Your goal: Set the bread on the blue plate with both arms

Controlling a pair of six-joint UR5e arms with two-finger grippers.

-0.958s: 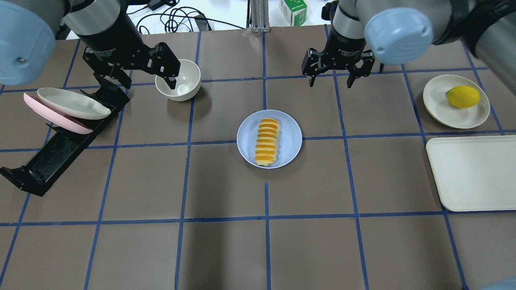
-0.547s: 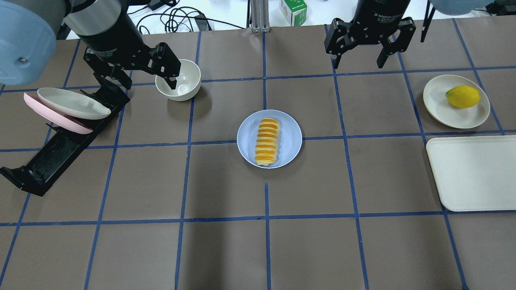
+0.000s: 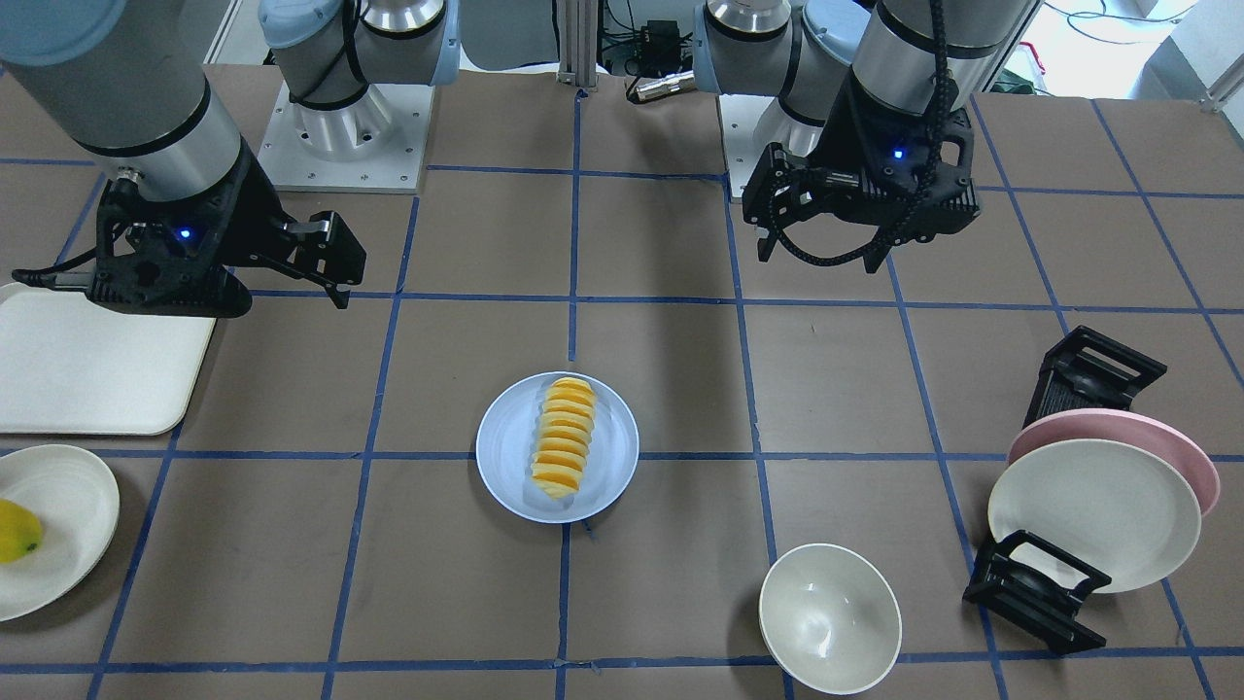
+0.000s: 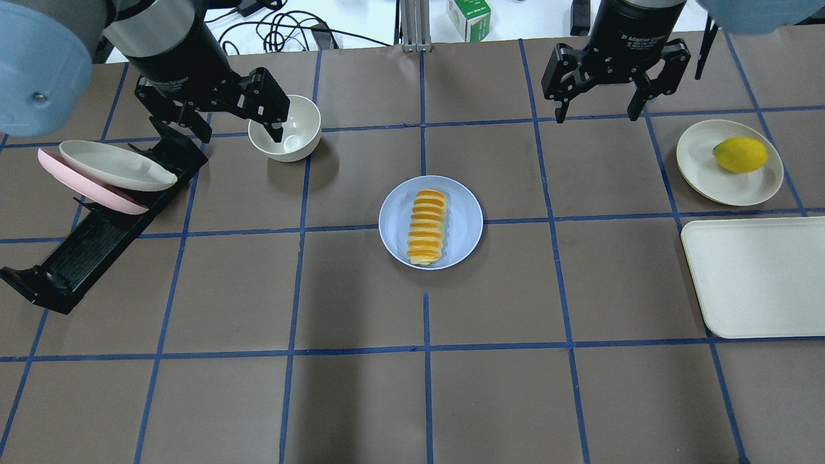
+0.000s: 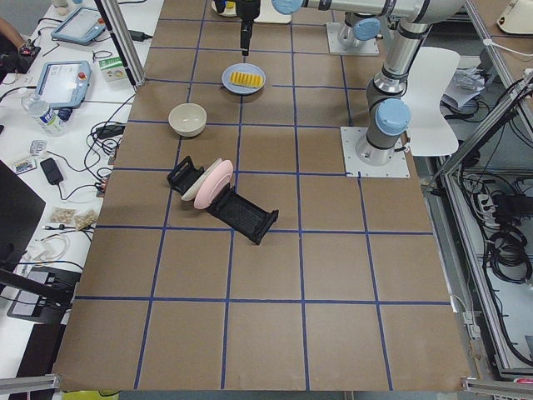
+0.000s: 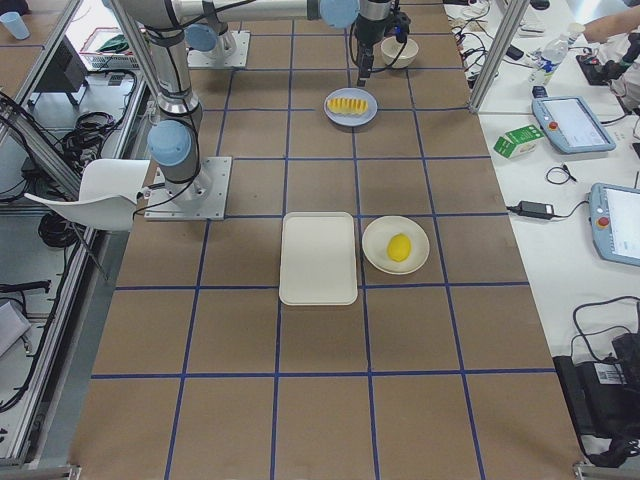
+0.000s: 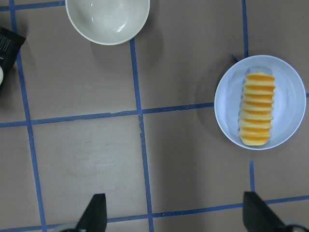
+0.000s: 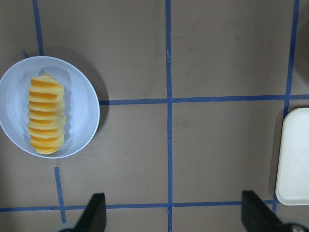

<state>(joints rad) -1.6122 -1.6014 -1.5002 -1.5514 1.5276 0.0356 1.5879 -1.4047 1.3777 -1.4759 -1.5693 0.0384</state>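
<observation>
The bread (image 4: 427, 225), a short loaf of orange-yellow ridged slices, lies lengthwise on the blue plate (image 4: 467, 219) at the table's middle. It also shows in the front view (image 3: 562, 437) on the plate (image 3: 505, 457). My left gripper (image 4: 235, 132) is open and empty, raised off to the plate's left. My right gripper (image 4: 597, 117) is open and empty, raised off to the plate's right. The left wrist view shows the bread (image 7: 257, 108) on the plate (image 7: 289, 87) beyond my open fingertips (image 7: 94, 212). The right wrist view shows the bread (image 8: 46, 113) on the plate (image 8: 82, 111).
A white bowl (image 4: 285, 129) stands at the back left. A black dish rack (image 4: 97, 238) at the left holds a pink plate (image 4: 84, 190) and a cream plate (image 4: 116, 166). At the right a lemon (image 4: 740, 154) lies on a cream plate (image 4: 709, 174), beside a cream tray (image 4: 754, 277).
My right gripper has moved up and to the right, away from the blue plate, still open. The left gripper, the bread and the plate have stayed in place.
</observation>
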